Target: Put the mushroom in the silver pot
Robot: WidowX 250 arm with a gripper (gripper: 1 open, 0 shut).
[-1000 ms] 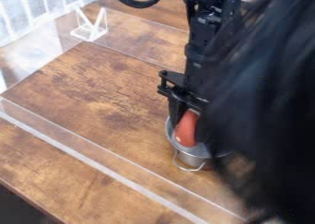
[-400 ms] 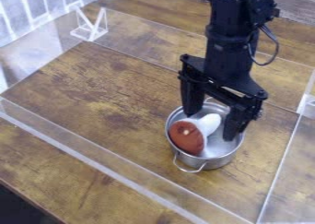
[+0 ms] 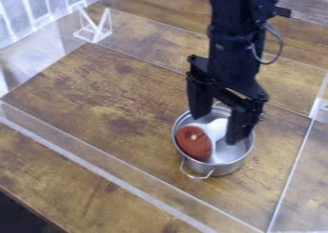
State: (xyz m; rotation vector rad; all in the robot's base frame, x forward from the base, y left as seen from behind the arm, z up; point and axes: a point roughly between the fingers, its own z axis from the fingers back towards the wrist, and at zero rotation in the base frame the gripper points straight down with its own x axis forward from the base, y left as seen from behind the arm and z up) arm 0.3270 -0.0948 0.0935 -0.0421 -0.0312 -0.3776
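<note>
The mushroom lies on its side inside the silver pot, its reddish-brown cap toward the left and its white stem pointing right. The pot sits on the wooden table, a loop handle showing at its near rim. My gripper reaches into the pot, pointing straight down, open, with nothing between its black fingers. The right finger hides part of the pot's far rim.
A clear acrylic barrier runs along the table's near side, and another clear panel stands at the right edge. A small clear stand sits at the back left. White slats line the far left.
The gripper opened and let go of the mushroom, which now lies in the pot. The gripper rose slightly and rolled about its axis. The dark blur that covered the right side a second ago is gone.
</note>
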